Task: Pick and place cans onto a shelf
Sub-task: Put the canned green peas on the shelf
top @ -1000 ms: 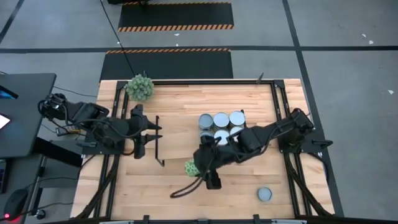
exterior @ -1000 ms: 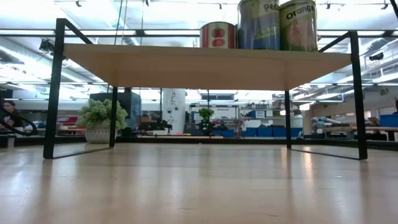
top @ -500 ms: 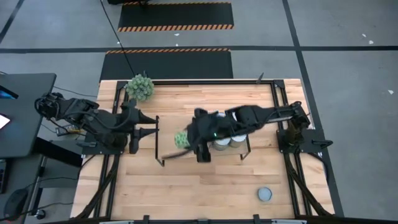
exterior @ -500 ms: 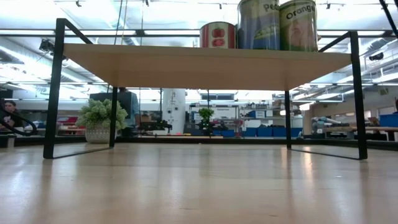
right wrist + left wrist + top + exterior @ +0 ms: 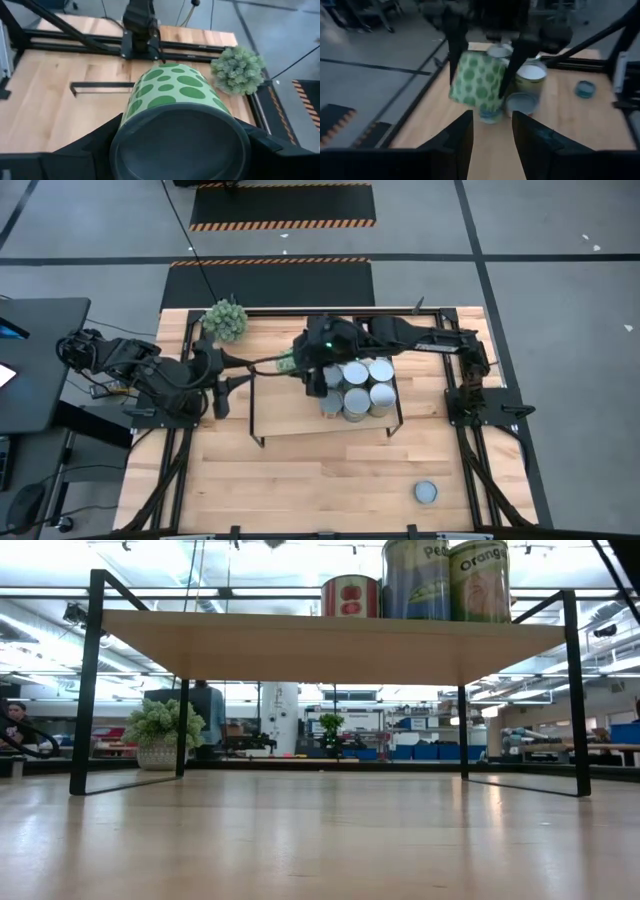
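Can: green-spotted can (image 5: 172, 95) lying tilted, axis along right gripper (image 5: 312, 370) fingers
Right fingers: pinching can above shelf (image 5: 290, 420)
Left gripper (image 5: 222, 385): waiting beside shelf, fingers partly spread

Overhead, table-level, two wrist views

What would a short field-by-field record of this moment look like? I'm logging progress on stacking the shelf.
right hand: closed on the green-dotted can, at the shelf's far left corner
left hand: open, empty, left of the shelf
shelf: cluster of cans on its right part; left part bare
loose can: on the tabletop, toward the near right corner
plant ball: far left corner of the table
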### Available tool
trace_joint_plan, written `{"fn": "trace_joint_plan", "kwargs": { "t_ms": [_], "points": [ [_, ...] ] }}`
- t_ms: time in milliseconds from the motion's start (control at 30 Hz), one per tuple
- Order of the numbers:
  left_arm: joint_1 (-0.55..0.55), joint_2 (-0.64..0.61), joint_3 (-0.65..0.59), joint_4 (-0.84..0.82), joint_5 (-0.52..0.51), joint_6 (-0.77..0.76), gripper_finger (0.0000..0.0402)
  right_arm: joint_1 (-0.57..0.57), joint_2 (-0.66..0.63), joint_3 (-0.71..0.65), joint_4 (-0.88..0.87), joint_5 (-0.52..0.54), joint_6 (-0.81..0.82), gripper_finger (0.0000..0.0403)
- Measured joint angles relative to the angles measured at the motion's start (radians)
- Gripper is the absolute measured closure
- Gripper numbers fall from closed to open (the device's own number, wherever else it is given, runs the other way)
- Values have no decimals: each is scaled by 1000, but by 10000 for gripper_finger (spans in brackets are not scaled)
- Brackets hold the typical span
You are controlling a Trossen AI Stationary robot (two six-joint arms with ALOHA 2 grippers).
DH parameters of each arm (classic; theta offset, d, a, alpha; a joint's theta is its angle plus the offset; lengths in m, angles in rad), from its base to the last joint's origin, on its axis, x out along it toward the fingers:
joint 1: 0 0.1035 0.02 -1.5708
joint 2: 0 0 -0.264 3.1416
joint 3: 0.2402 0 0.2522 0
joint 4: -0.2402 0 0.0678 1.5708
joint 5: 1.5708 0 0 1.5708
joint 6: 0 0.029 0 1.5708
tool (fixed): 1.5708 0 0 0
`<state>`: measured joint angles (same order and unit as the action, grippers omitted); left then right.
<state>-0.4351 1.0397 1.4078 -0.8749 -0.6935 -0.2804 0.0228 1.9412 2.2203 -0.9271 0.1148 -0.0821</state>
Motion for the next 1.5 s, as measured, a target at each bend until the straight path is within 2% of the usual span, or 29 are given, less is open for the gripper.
{"fn": "trace_joint_plan", "kwargs": {
  "t_ms": [233,333,700,1300,1500],
  "points": [
    [0,0,0,-52,-135,30,260,-73,78,-5,-48,-90,-45,116],
    [0,0,-1,-67,-162,30,260,-86,119,-4,-73,-130,-49,116],
    [0,0,-1,-91,-163,30,260,-84,171,-5,-228,-181,-52,112],
    [0,0,-1,-100,-170,32,260,-86,170,-4,-236,-158,-51,84],
    [0,0,-1,-185,-136,1,260,-86,170,-4,-257,-152,-48,72]
  ]
}}
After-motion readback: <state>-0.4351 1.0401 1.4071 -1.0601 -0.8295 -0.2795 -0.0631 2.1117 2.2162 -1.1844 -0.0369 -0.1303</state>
